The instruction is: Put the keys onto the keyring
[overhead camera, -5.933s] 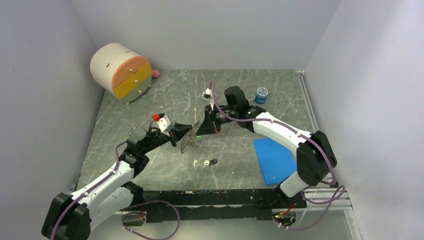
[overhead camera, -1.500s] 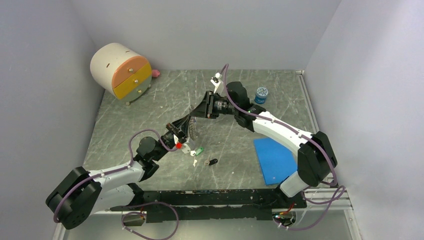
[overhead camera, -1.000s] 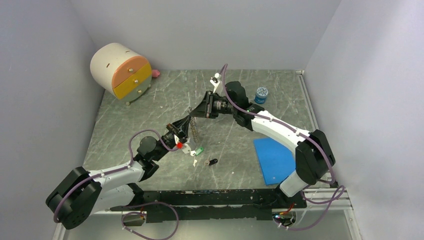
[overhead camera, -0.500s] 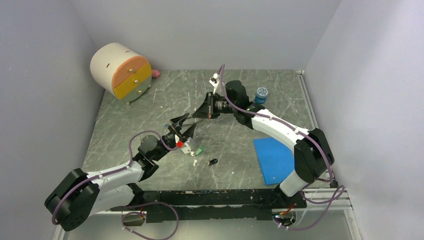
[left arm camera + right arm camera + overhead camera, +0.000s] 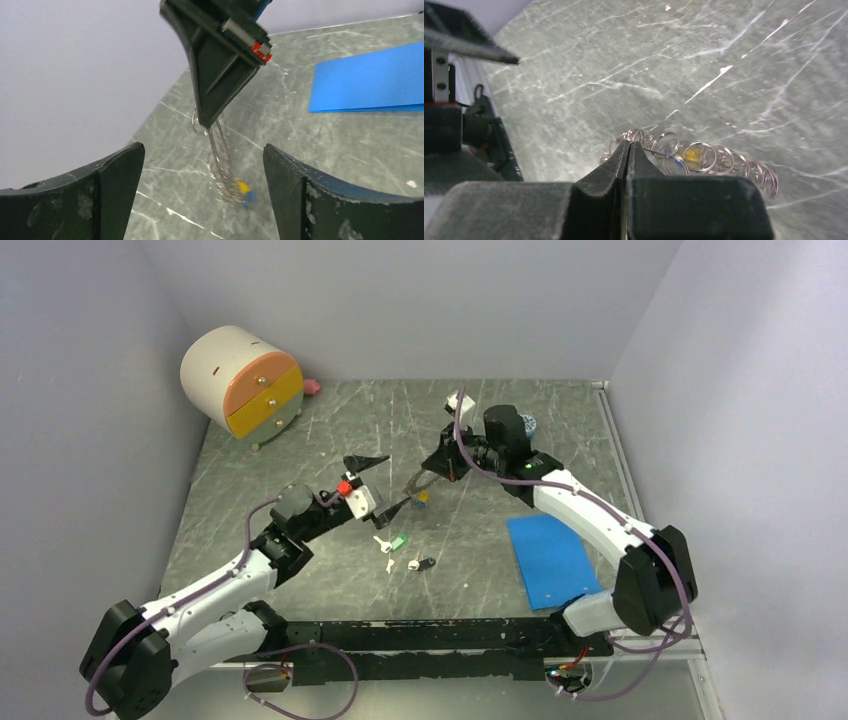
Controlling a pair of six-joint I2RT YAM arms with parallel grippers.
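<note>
Grey marbled tabletop (image 5: pixel 300 440) between pale walls. The right gripper (image 5: pixel 432 468) is clamped tight on the top of the large, thin, silvery wire keyring (image 5: pixel 417 483). The keyring dangles below the pinch, and the overhead view cannot settle whether it clears the stone. A yellow-headed key (image 5: pixel 242 186) and a blue-headed key (image 5: pixel 248 196) ride at the bottom of the loop. The left gripper (image 5: pixel 392 481) has its fingers spread wide, holding nothing, just beside the ring on its left.

Now the relation that counts. In the left wrist view the keyring hangs edge-on, its long axis running down from the right fingertips, framed between the two left fingers. The loose keys, a green-headed key (image 5: pixel 398 541) and a black-headed key (image 5: pixel 426 563), lie flat on the table toward the arm bases, close to the left gripper. The left arm is plainly the nearer one, so fetching looks like its job.

What's different? A second ago the left fingers were closed at the ring alongside the right. Now they have let go and backed off, and the right arm has carried the ring off to the right. The green and black keys haven't budged.
</note>
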